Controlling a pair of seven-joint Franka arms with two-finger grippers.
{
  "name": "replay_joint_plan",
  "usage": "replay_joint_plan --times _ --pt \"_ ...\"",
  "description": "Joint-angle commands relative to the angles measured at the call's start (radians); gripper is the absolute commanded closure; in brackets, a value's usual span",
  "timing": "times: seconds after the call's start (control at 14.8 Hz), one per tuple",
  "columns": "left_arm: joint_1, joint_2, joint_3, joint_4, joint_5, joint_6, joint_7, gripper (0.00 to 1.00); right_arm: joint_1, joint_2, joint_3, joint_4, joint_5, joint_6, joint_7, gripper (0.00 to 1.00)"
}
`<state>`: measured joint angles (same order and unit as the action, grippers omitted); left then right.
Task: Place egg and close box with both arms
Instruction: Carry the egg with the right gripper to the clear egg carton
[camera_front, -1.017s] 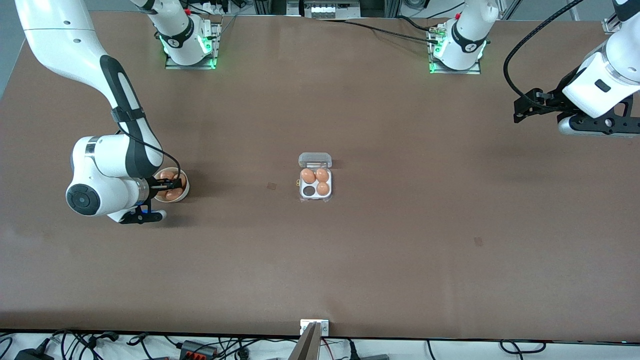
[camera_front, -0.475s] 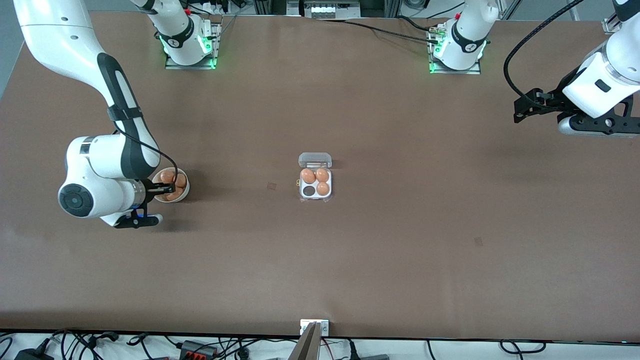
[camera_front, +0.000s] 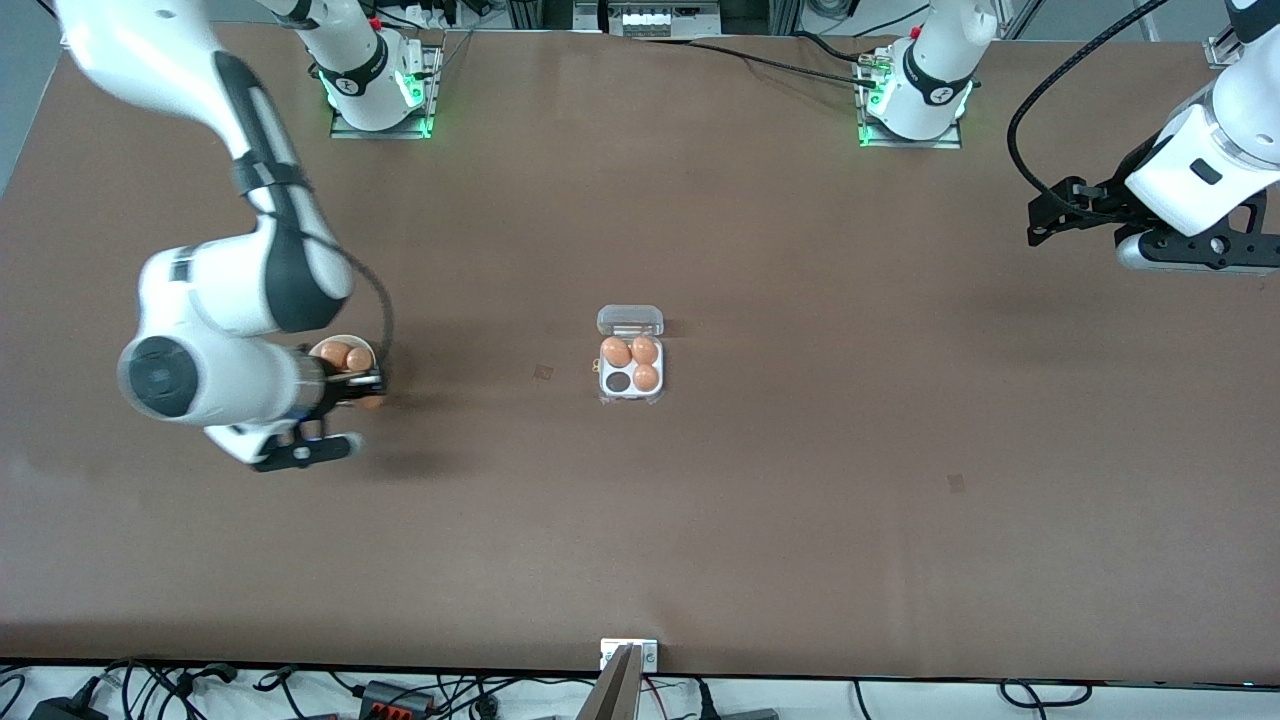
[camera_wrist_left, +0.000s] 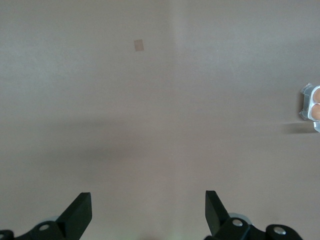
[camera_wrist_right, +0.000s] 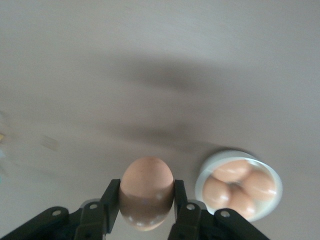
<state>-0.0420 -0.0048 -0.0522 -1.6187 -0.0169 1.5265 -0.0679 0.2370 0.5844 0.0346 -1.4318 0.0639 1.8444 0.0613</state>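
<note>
Carrying an egg (camera_wrist_right: 146, 192), clamped between the right gripper (camera_front: 365, 390) fingers beside the bowl (camera_front: 341, 350). Next: transfer to the box (camera_front: 631, 372), lid up, mid-table (one dark cell vacant). Left gripper (camera_wrist_left: 148, 212) waiting, fingers wide, empty.

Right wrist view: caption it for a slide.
Right gripper shut on a brown egg, lifted beside the white bowl of eggs.
</note>
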Motion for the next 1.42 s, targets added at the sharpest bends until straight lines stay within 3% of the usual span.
replay_joint_plan --times 0.0,0.75,1.36 --pt "-0.009 0.012 0.003 0.031 0.018 -0.023 -0.003 0.0 0.115 0.031 -0.013 0.014 0.008 0.061 0.128 1.0" --pt "-0.007 0.012 0.005 0.031 0.018 -0.025 -0.003 0.0 0.399 0.158 -0.015 0.03 0.01 0.347 0.572 1.0" --pt "-0.009 0.012 0.003 0.031 0.018 -0.037 -0.004 0.0 0.419 0.209 -0.004 0.031 0.016 0.455 0.627 1.0"
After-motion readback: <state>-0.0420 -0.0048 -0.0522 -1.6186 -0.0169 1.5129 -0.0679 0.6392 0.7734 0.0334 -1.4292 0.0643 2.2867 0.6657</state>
